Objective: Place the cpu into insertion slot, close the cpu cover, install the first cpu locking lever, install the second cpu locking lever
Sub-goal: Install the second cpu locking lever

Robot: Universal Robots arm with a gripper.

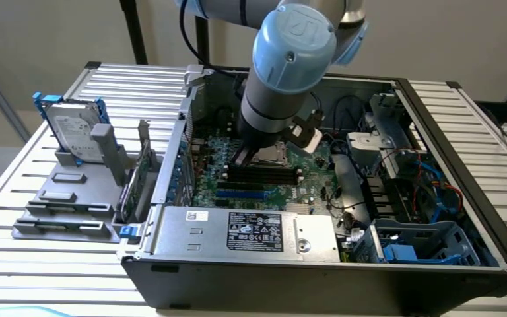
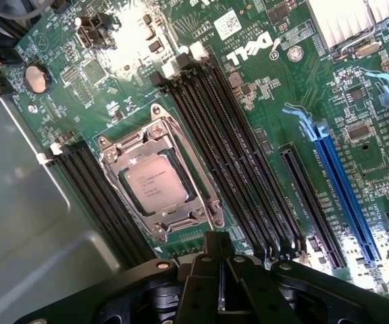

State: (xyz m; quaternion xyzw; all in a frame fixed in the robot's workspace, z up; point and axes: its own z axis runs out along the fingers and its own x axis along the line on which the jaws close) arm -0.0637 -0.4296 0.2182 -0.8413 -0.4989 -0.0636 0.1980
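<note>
Silver cpu (image 2: 157, 183) sits under one cpu cover (image 2: 159, 181), fingers (image 2: 220, 266) shut.

My cpu (image 2: 156, 183) silver top up, seated flat in the insertion slot (image 2: 155, 136) on the green board, the cpu cover (image 2: 183, 214) closed down around it, framing the chip between black memory slots

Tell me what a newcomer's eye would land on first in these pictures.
First the robot arm with its blue cap, reaching down into the open computer case. In the wrist view, the cpu sits silver side up in the insertion slot between black memory slots, the shut hand beside it.
</note>
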